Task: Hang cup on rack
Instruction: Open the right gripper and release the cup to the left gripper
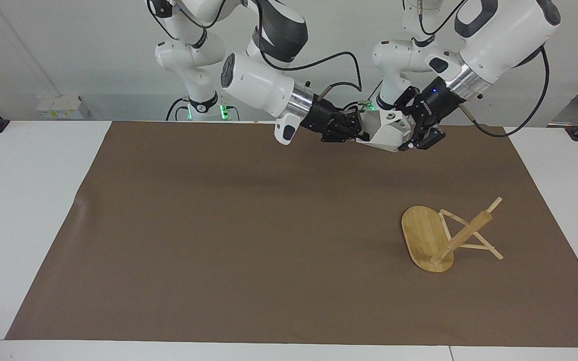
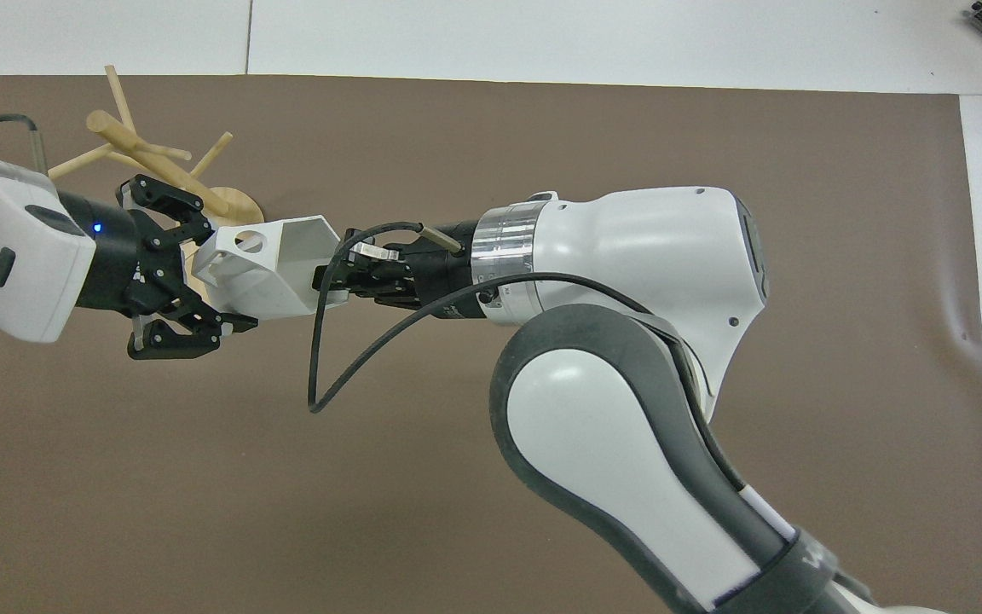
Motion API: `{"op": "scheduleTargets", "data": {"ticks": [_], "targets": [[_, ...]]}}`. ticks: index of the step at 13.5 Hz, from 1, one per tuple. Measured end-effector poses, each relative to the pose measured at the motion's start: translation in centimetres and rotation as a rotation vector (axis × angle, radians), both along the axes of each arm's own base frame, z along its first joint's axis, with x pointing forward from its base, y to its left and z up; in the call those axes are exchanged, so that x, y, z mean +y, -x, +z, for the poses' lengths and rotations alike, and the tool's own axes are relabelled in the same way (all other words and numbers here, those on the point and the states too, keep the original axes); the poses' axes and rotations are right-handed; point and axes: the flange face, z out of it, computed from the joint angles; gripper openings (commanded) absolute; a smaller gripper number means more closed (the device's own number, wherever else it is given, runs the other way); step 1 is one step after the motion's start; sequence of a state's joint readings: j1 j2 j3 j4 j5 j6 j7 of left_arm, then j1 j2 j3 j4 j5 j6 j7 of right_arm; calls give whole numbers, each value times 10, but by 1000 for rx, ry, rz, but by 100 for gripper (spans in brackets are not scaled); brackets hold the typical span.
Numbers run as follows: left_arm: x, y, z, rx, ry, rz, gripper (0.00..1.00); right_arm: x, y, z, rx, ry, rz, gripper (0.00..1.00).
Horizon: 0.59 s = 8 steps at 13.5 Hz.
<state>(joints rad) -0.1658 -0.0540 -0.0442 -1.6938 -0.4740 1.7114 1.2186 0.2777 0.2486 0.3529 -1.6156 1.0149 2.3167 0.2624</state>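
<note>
The white faceted cup (image 1: pixel 387 131) (image 2: pixel 274 269) hangs on its side in the air over the brown mat, held by my right gripper. My right gripper (image 1: pixel 364 138) (image 2: pixel 325 277) is shut on the cup's rim. My left gripper (image 1: pixel 409 135) (image 2: pixel 222 273) has its fingers closing on either side of the cup's handle end, where the round hole shows. The bamboo rack (image 1: pixel 462 235) (image 2: pixel 141 153) stands upright on the mat toward the left arm's end of the table. Its oval base (image 1: pixel 422 235) lies flat, and its post and pegs rise up off the mat.
The brown mat (image 1: pixel 244 225) covers most of the white table (image 1: pixel 28 200). A black cable loop (image 2: pixel 320 375) hangs from the right arm's wrist. Small white boxes (image 1: pixel 60 106) sit by the wall past the right arm's end.
</note>
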Motion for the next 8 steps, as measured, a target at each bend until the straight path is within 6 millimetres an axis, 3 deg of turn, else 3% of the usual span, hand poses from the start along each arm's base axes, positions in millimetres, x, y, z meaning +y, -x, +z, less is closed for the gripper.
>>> {"op": "scheduleTargets", "data": {"ticks": [5, 8], "targets": [[0, 0, 0, -2, 0, -2, 3, 0, 0, 0, 0, 0, 0, 0], [0, 1, 1, -3, 0, -2, 2, 0, 0, 1, -3, 0, 1, 1]]}}
